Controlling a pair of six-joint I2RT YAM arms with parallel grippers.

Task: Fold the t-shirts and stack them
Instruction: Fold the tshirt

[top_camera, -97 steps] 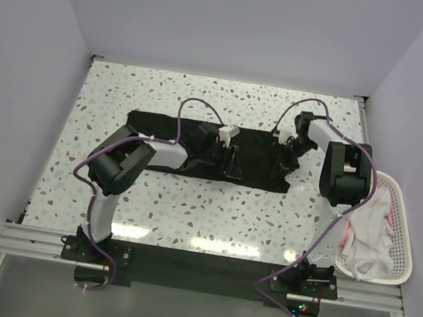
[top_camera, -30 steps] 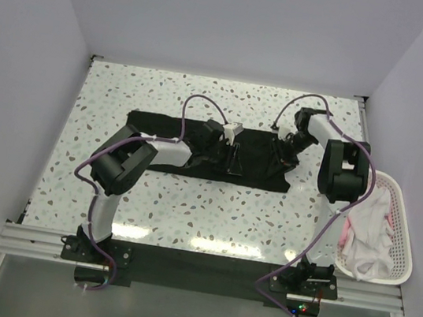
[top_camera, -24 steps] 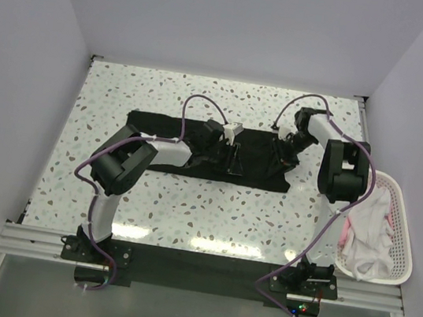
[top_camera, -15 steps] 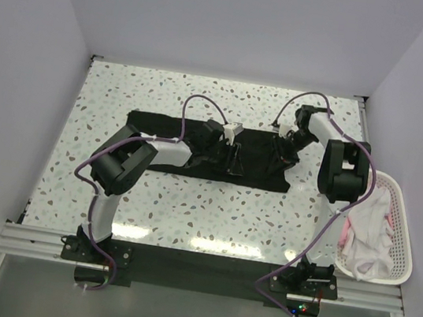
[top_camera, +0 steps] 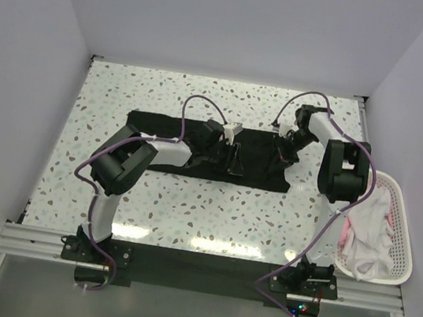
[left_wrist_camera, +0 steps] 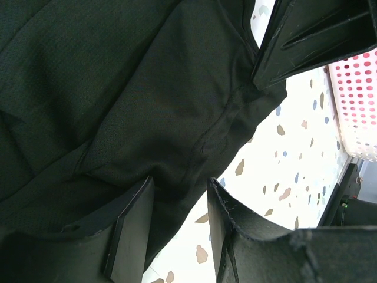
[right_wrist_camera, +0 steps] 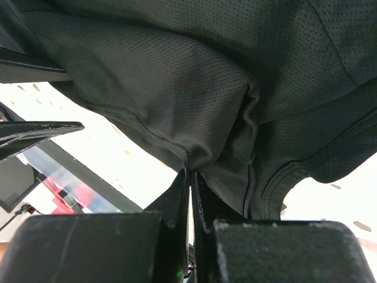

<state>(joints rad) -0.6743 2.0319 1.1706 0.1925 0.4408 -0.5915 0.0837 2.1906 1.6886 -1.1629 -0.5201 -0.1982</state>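
Note:
The black t-shirt [top_camera: 170,143] lies as a long strip across the middle of the table. My left gripper [top_camera: 233,162] is over its middle; in the left wrist view [left_wrist_camera: 179,203] its jaws stand apart with the shirt's edge [left_wrist_camera: 147,118] between them, not pinched. My right gripper [top_camera: 285,154] is at the shirt's right end; in the right wrist view [right_wrist_camera: 191,177] its jaws are shut on a fold of the black fabric [right_wrist_camera: 177,88], held slightly raised. White and pink shirts [top_camera: 366,229] lie in the basket.
The white slatted basket [top_camera: 402,227] stands at the table's right edge, beside the right arm; it also shows in the left wrist view [left_wrist_camera: 356,100]. The speckled table [top_camera: 189,203] runs to a silver and black front rail [top_camera: 196,264]. Walls close in the back and sides.
The right gripper has lifted slightly and moved back while the shirt's right end has stayed in place. The left gripper has barely moved.

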